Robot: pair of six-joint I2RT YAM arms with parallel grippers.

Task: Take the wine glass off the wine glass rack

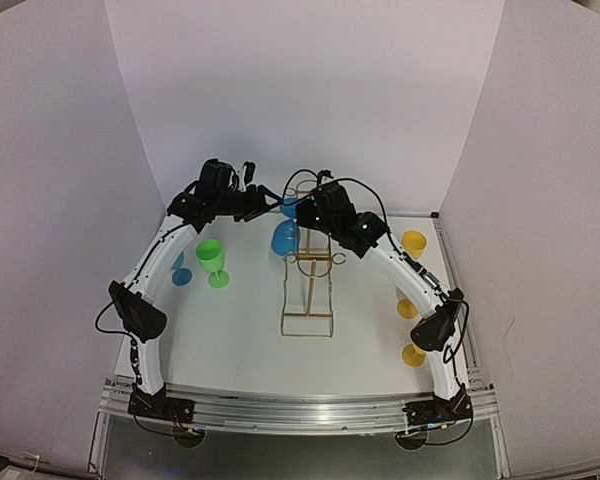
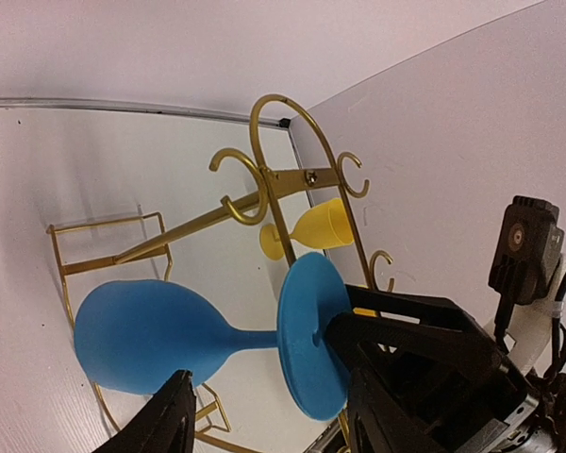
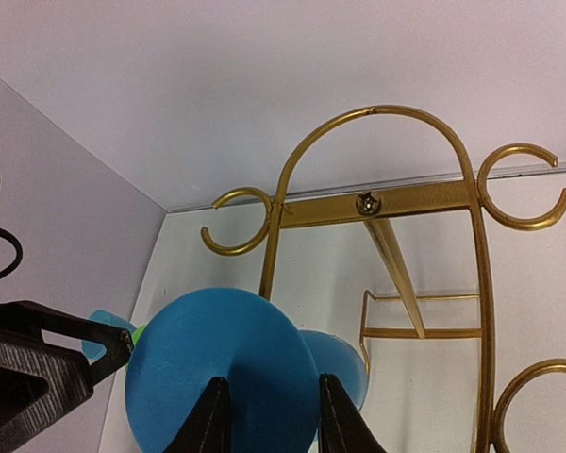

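A blue wine glass [image 2: 141,335] hangs bowl-down beside the top of the gold wine glass rack [image 1: 308,318]. In the top view the blue wine glass [image 1: 285,238] sits between both grippers. My left gripper [image 2: 268,376] is open, its fingers [image 2: 170,420] standing on either side of the stem without touching it. My right gripper [image 3: 273,379] is open with a narrow gap. Its fingertips [image 3: 215,415] are against the underside of the blue foot disc [image 3: 222,363], with nothing between them. No rack loop shows around the stem.
A green glass [image 1: 213,260] and a second blue glass [image 1: 181,273] stand left of the rack. Yellow glasses [image 1: 413,243] stand at the right, partly behind my right arm. White walls close in the back and both sides. The rack's hooks [image 3: 236,226] jut out just above the foot.
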